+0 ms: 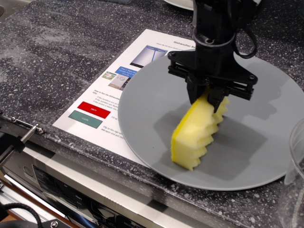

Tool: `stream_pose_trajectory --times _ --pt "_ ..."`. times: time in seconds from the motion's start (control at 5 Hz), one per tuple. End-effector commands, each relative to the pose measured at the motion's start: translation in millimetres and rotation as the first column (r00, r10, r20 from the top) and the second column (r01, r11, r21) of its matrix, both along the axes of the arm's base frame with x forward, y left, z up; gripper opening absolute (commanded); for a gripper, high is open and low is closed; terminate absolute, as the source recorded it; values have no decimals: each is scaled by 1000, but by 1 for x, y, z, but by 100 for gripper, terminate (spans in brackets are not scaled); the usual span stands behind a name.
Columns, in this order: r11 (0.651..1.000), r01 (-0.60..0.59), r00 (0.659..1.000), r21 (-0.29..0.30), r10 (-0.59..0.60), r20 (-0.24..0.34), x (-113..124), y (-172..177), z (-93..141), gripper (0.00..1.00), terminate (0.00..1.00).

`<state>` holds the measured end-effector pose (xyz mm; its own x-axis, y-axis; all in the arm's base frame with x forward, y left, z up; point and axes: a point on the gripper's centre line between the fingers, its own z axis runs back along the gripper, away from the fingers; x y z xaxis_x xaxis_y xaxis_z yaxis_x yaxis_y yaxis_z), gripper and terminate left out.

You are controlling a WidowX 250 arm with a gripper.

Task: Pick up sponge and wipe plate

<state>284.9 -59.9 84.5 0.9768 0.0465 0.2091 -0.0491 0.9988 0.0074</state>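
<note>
The black end effector (207, 97) is down over the grey plate (156, 95), jaws pinched tight on the top end of the yellow sponge (195, 134). The sponge hangs at a slant, bright yellow edge toward us, wavy ridged face turned to the right, and its lower end sits low over the near half of the plate. From here it looks to be touching the surface, though I can't be sure. A dark shadow spreads on the plate beside and behind it.

The plate lies flat on the speckled dark desk (52, 52) and covers the right edge of a printed instruction sheet (111, 85). That sheet shows a red label (94, 110) with a green label (85, 118) just below it, plus a few small pictures higher up.

A clear plastic cup (295, 166) pokes in at the right edge, just beside the plate rim. A white dish (183, 4) shows at the top, mostly hidden behind the arm. A metal latch (28, 132) sits at the desk's front edge on the left.
</note>
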Motion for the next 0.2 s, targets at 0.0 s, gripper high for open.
stream_pose_trajectory --times 0.0 --pt "996 -77 982 -36 82 169 22 34 9 0 100"
